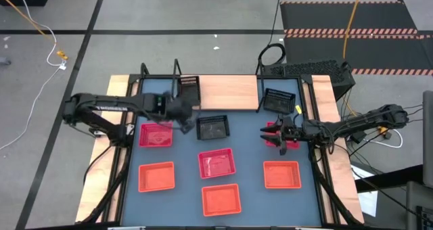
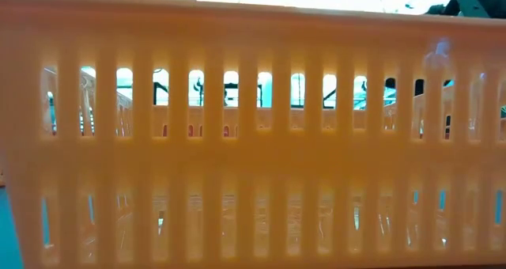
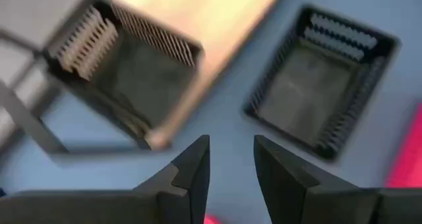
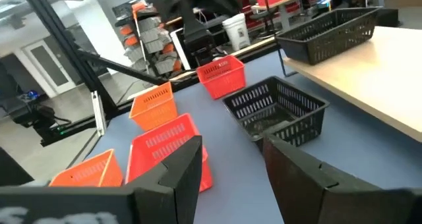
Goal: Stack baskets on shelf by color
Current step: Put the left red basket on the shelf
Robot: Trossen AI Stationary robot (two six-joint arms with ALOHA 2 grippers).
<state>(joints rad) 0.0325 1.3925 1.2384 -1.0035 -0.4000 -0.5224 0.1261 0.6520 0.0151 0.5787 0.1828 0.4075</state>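
You had 1 black mesh-sided plastic basket (image 1: 189,89) resting on the light wooden shelf plank (image 1: 230,91), at its left end, so the stacking had barely begun. A 2nd black basket (image 1: 213,128) sat on the blue-grey tabletop (image 1: 250,182) just below the shelf edge, and a 3rd (image 1: 279,100) lay on the tabletop just right of the shelf's right end.

Your left gripper (image 1: 183,122) hovered between the shelf and the middle black basket, fingers parted a little and holding nothing. Your right gripper (image 1: 283,136) waited near the right side of the tabletop with its fingers apart and empty, above something pink-red (image 1: 272,130) that it mostly hid.

On the tabletop you had 2 pink-red baskets in plain sight, 1 at left (image 1: 155,134) and 1 in the middle (image 1: 216,163), plus 3 orange baskets (image 1: 221,199) along the near side. By my reading, 8 of the 9 baskets remained unstacked, with no colour pile complete.
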